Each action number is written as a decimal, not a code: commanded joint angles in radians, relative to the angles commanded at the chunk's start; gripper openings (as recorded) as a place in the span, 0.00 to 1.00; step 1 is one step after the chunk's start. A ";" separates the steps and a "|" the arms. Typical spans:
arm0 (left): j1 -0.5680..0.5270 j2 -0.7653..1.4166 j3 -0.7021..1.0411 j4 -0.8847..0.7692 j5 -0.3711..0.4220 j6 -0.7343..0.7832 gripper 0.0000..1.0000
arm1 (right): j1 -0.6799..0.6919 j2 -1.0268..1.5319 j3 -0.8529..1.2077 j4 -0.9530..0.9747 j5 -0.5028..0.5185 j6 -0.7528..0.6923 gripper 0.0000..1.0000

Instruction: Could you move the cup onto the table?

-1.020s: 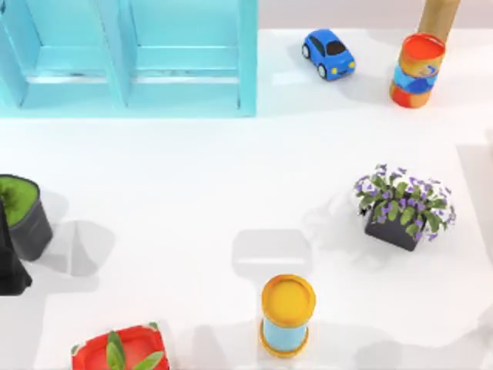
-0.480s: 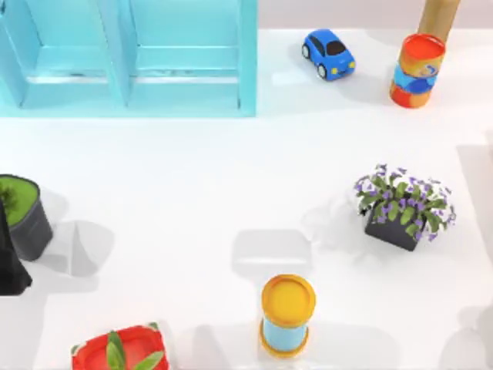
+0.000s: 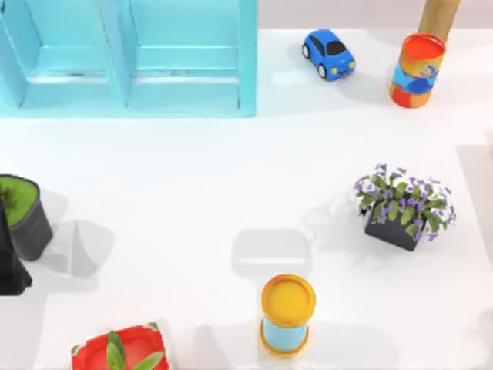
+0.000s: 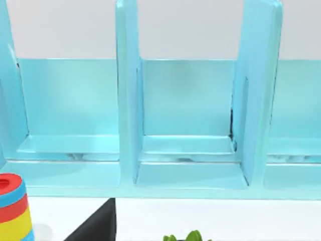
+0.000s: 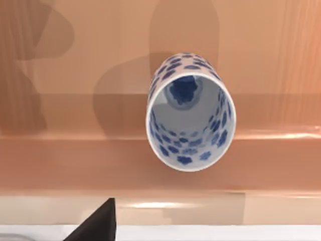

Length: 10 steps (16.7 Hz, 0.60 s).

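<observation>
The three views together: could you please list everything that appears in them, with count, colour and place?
cup: one, white with blue pattern, on a tan wooden surface, right wrist view
table: one, white
shelf unit: one, turquoise, top left
toy car: one, blue, top, right of the shelf
red-topped canister: one, orange and blue, top right
flower pot: one, dark, purple-white flowers, right
yellow-topped canister: one, light blue, bottom centre
red planter: one, bottom left
grey pot: one, green top, left edge
stacked rings: one, red and yellow, left wrist view
left arm: black, left edge
</observation>
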 joint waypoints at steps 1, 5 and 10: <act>0.000 0.000 0.000 0.000 0.000 0.000 1.00 | 0.000 0.000 0.000 0.000 0.000 0.000 1.00; 0.000 0.000 0.000 0.000 0.000 0.000 1.00 | 0.007 0.029 -0.014 0.042 0.000 0.006 1.00; 0.000 0.000 0.000 0.000 0.000 0.000 1.00 | 0.008 0.122 -0.148 0.268 0.000 0.010 1.00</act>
